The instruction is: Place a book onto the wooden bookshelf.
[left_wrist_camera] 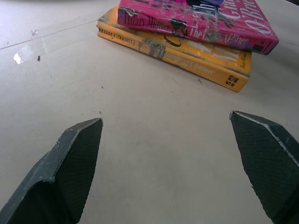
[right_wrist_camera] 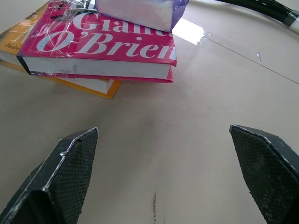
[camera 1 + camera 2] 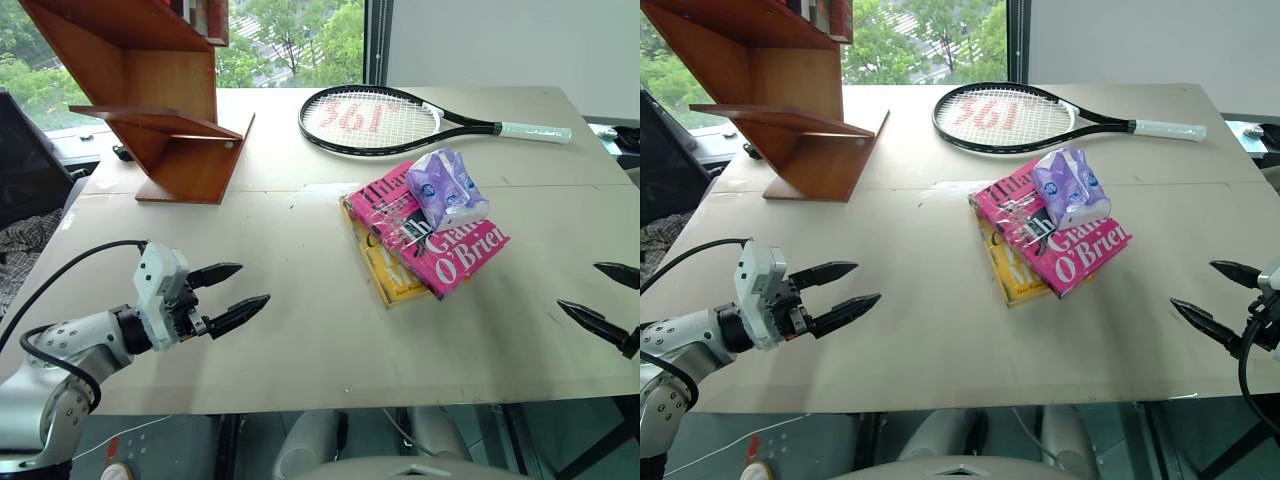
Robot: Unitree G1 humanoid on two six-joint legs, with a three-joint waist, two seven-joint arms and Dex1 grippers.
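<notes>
lying flat, the glossy pink book (image 3: 440,245) tops a yellow paperback (image 3: 385,272); both textured black pincers spread, empty.

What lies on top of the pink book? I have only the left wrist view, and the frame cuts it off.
Observer: A purple-and-white tissue pack lies on the pink book.
Operator: Where is the shelf?
Observer: The wooden bookshelf stands at the table's far left corner, apart from the books.
Operator: Anything else on the table?
Observer: A tennis racket lies beyond the books.
Operator: And the right gripper?
Observer: The right gripper is open over the table's right edge, holding nothing.
</notes>
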